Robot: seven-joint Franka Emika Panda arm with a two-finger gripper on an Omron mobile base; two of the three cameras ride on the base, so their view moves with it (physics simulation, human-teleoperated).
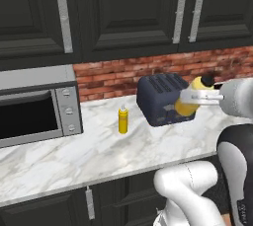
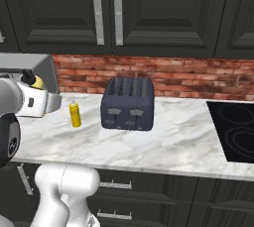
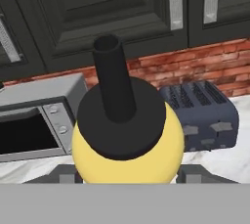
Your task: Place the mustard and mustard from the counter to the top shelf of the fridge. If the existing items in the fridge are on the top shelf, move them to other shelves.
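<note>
Above the counter [image 1: 99,156], the gripper [image 1: 195,99] clasps the wider mustard [image 1: 193,96]; keeping it firmly held should steady the carry to the fridge.

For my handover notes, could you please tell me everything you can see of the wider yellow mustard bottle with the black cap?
The wider mustard bottle has a round, bright yellow, plastic-looking body with a black dome cap and black spout. It is held tilted above the counter, in front of the dark toaster. The tool grips its body from the sides; nothing else touches it.
</note>
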